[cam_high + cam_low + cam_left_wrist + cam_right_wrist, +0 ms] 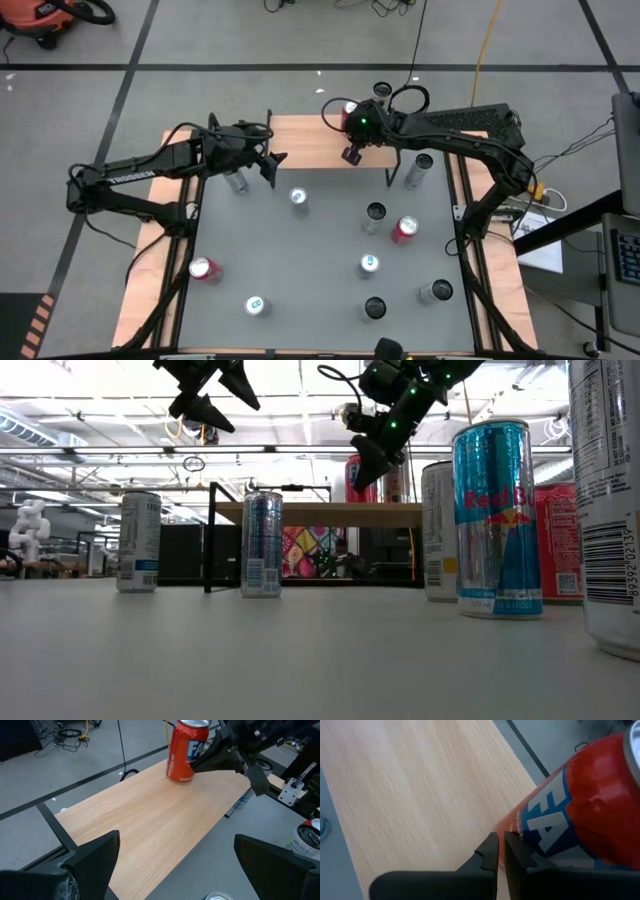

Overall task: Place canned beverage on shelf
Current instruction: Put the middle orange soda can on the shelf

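A red soda can (186, 750) stands upright on its base at the far right end of the shelf's light wooden top (140, 820). It also shows in the high view (349, 108) and close up in the right wrist view (580, 805). My right gripper (501, 851) is shut, its fingertips right beside the can's lower side wall, above the shelf (300, 140). My left gripper (182, 870) is open and empty. It hovers over the shelf's left near edge (272, 160), high above the table in the low view (215, 395). My right gripper's shut fingertips (196, 766) lie beside the red can's side wall near its bottom (525, 827), coming slanting from the table's right. I cannot tell whether they touch it. The can stands upright on the shelf top.
Several cans stand on the grey table: a silver one (235, 181) and a blue-topped one (298, 198) near my left gripper, a tall one (418, 170) by the right rail, and red ones (404, 230) (203, 269) farther near. Pale side boards (150, 290) edge the table.
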{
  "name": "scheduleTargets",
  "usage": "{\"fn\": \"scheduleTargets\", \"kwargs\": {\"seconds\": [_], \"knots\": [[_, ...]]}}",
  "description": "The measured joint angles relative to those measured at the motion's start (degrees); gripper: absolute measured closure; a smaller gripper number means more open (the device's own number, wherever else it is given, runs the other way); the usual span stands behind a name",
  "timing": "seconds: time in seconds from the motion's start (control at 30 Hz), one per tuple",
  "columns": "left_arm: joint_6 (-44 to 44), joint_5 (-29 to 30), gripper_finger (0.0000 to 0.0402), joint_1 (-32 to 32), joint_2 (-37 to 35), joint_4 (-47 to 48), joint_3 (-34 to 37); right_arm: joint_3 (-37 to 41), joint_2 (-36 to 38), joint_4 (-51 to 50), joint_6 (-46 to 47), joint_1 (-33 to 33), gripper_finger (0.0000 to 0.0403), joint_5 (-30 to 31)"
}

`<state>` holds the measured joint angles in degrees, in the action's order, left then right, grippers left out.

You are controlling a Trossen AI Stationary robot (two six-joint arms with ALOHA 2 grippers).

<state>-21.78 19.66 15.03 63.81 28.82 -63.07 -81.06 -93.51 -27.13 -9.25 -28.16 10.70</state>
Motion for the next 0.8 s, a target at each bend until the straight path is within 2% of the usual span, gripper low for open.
{"fn": "scheduleTargets", "kwargs": {"seconds": [0.8], "knots": [[-0.02,0.02,0.0009,0.00,0.02,0.24,0.00,0.00,0.00,3.20,-0.60,-1.87,0.0403,1.31]]}}
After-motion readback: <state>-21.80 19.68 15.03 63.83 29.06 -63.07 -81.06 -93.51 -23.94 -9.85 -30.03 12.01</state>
